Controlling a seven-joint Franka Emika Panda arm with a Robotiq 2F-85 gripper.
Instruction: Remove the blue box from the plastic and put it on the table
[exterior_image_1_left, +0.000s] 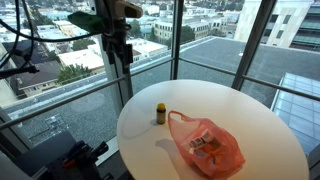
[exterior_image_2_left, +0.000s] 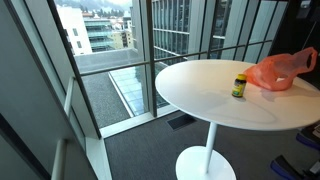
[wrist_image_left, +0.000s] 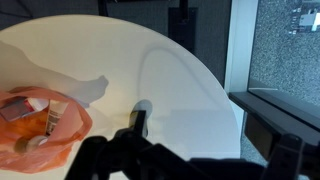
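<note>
In an exterior view, the gripper hangs at the upper middle of the frame, well above the table and off its left edge, against the window. It is small and dark here, so I cannot tell whether its claw is spread or closed. On the table, an orange bag lies at the lower right with pale boxes showing through it. None reads clearly as blue, so the task's box can only be placed inside that bag. A bottle with a yellow cap stands upright just left of the bag, apart from it. In an exterior view from the side, the table fills the right half. The bottle stands near its middle and the bag lies at the far right. In the wrist view, the table fills most of the frame and the bag lies at the lower left, with box shapes inside. The gripper is a blurred dark mass along the bottom edge, its state unreadable.
</note>
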